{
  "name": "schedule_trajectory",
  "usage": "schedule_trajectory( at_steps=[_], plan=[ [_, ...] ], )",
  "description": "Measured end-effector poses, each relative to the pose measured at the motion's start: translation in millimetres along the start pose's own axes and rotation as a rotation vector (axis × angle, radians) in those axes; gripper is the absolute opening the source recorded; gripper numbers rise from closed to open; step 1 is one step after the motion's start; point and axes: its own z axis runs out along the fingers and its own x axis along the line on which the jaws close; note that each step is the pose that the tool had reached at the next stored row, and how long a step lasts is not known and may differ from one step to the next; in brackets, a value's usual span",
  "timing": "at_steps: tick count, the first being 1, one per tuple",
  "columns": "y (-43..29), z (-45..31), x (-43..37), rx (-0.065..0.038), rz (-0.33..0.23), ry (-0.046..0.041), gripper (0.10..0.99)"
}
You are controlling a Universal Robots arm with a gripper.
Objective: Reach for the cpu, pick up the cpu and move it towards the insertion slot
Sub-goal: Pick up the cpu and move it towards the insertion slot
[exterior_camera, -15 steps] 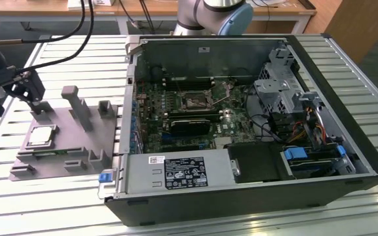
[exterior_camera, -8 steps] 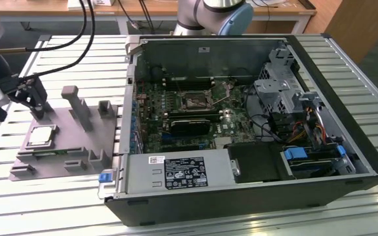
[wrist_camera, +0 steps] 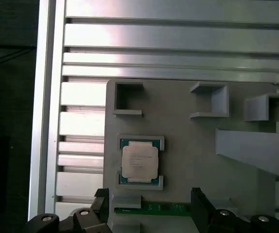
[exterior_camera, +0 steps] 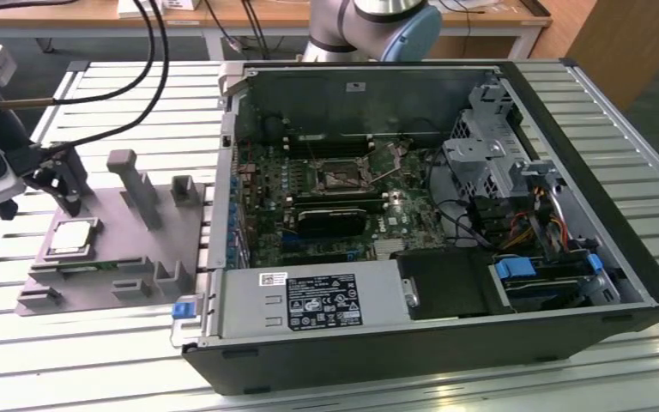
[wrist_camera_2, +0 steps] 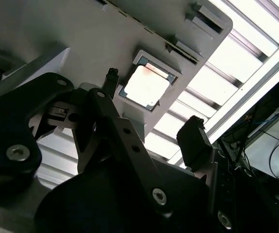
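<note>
The gripper (wrist_camera: 149, 196) hangs over the grey tray (exterior_camera: 112, 287) at the exterior view's left. Its two fingers are wide apart and hold nothing. The cpu (exterior_camera: 75, 236) lies flat in a square nest in the tray, near the fingers but not touching them. Far off to the exterior view's right, inside the open computer case (exterior_camera: 421, 354), sits the insertion slot (exterior_camera: 339, 174).

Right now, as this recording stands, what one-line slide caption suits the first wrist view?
Open pincer hovering near the cpu, which lies in its recess on the grey plastic tray.
</note>
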Motion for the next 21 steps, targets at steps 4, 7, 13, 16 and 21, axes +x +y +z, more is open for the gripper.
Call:
schedule_trajectory(
  at_steps=[4, 7, 13, 16, 21],
  plan=[
    [-0.6, 6.9, -0.1, -0.003, 0.0, 0.0007, 0.761],
    [-1.8, 12.0, 0.8, -0.006, 0.0, 0.0005, 0.761],
    [-3.4, 19.7, 1.1, -0.012, -0.001, -0.008, 0.761],
    [-3.6, 23.4, 1.6, -0.019, -0.001, -0.012, 0.761],
    [-4.0, 32.4, 1.5, -0.02, -0.001, -0.0117, 0.761]
  ],
)
